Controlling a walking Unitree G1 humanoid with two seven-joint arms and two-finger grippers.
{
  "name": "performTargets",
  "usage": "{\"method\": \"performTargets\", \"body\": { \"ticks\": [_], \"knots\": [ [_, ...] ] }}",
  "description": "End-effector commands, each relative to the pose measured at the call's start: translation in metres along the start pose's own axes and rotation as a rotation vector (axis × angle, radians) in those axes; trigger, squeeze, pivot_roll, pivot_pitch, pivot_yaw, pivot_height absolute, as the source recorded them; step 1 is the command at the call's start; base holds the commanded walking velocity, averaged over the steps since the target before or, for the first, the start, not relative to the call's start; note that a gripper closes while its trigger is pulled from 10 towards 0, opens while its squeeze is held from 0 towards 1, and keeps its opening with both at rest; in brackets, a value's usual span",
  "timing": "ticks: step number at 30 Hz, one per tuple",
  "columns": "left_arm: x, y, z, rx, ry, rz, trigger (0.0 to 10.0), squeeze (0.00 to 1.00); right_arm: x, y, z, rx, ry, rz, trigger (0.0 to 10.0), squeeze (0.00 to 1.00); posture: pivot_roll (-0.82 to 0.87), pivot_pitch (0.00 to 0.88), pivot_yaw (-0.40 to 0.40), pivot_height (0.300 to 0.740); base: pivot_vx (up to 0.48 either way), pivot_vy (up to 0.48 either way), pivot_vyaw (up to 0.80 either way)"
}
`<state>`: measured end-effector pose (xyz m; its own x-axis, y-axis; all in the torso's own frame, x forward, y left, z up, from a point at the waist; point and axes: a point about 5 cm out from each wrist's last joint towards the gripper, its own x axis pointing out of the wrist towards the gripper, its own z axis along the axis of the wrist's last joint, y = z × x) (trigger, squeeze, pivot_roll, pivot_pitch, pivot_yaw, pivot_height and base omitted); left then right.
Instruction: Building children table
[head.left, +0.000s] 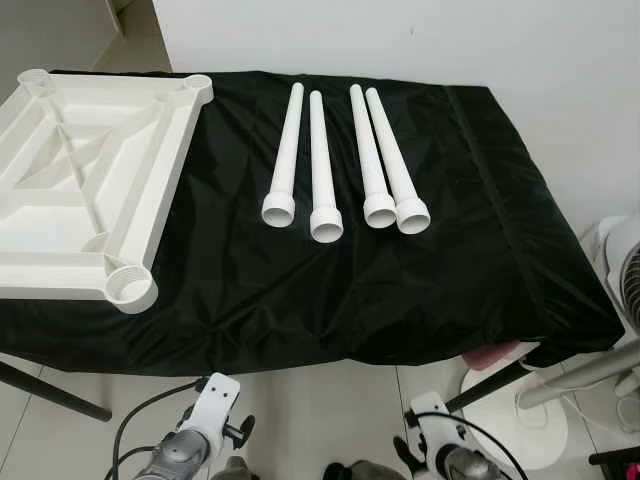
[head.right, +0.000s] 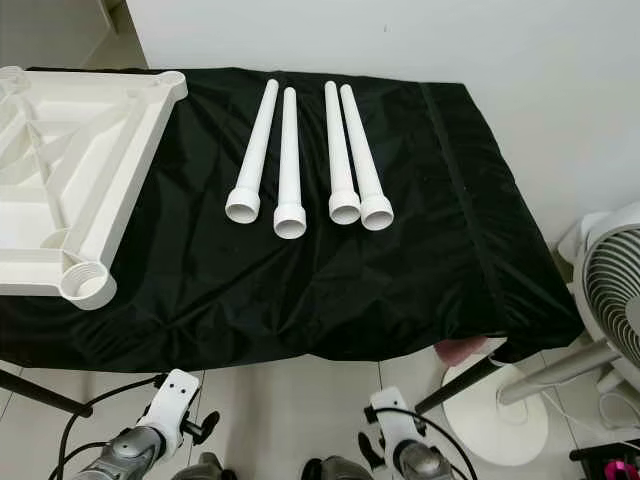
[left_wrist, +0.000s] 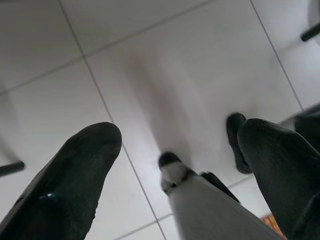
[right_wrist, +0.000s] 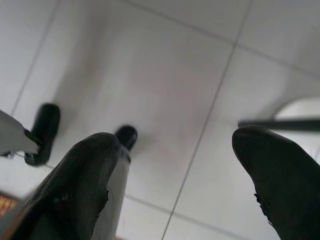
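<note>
Cut off at the left frame edge: a white moulded plastic tabletop (head.left: 80, 180), lying underside up, ribbed with diagonal braces, round threaded sockets at its visible corners. Hidden under a wrinkled, glossy black cloth (head.left: 300, 270): the counter itself, only its dark legs visible below the draped edge. Lying on that cloth, side by side: four white plastic legs (head.left: 340, 160), smooth tapered tubes with flared, hollow collars at the near ends, the right pair touching, all well ahead of and above both jaws. Partly cropped at the right edge: a white standing fan (head.right: 610, 290) with round base on pale floor tiles (left_wrist: 150, 75).

Hanging low below the counter edge, pointing down at the tiles: left gripper (left_wrist: 175, 170), jaws apart, rounded matte black tips, blurred. Same for right gripper (right_wrist: 185, 175), jaws spread wide, nothing between them. Beyond the jaws: blurry grey robot legs and dark feet, hard to make out.
</note>
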<state>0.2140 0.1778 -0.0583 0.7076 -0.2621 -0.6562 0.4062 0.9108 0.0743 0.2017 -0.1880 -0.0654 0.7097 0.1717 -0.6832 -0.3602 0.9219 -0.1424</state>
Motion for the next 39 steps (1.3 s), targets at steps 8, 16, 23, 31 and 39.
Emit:
{"method": "performTargets", "body": {
  "ticks": [8, 16, 23, 31, 39],
  "knots": [
    [-0.007, 0.008, 0.024, -0.040, -0.206, -0.212, 10.0, 0.00, -0.002, -0.010, 0.026, -0.053, -0.180, 0.096, 10.0, 0.00, -0.05, 0.142, -0.027, 0.740, 0.000, 0.000, 0.00],
    [-0.032, 0.001, 0.037, 0.142, -0.342, -0.505, 10.0, 0.00, -0.016, -0.018, 0.043, -0.105, -0.351, 0.313, 10.0, 0.00, -0.07, 0.160, -0.036, 0.740, 0.000, 0.000, 0.00],
    [-0.053, -0.005, 0.039, 0.248, -0.397, -0.587, 10.0, 0.00, -0.034, -0.021, 0.051, -0.182, -0.436, 0.454, 10.0, 0.00, -0.07, 0.185, -0.039, 0.740, 0.000, 0.000, 0.00],
    [-0.085, -0.012, 0.035, 0.347, -0.373, -0.714, 10.0, 0.00, -0.066, -0.017, 0.054, -0.274, -0.443, 0.712, 10.0, 0.00, -0.06, 0.210, -0.042, 0.740, 0.000, 0.000, 0.00],
    [-0.119, -0.017, 0.038, 0.399, -0.300, -0.872, 10.0, 0.00, -0.101, -0.017, 0.058, -0.337, -0.411, 0.945, 10.0, 0.00, -0.06, 0.253, -0.045, 0.740, 0.000, 0.000, 0.00]
  ]
}}
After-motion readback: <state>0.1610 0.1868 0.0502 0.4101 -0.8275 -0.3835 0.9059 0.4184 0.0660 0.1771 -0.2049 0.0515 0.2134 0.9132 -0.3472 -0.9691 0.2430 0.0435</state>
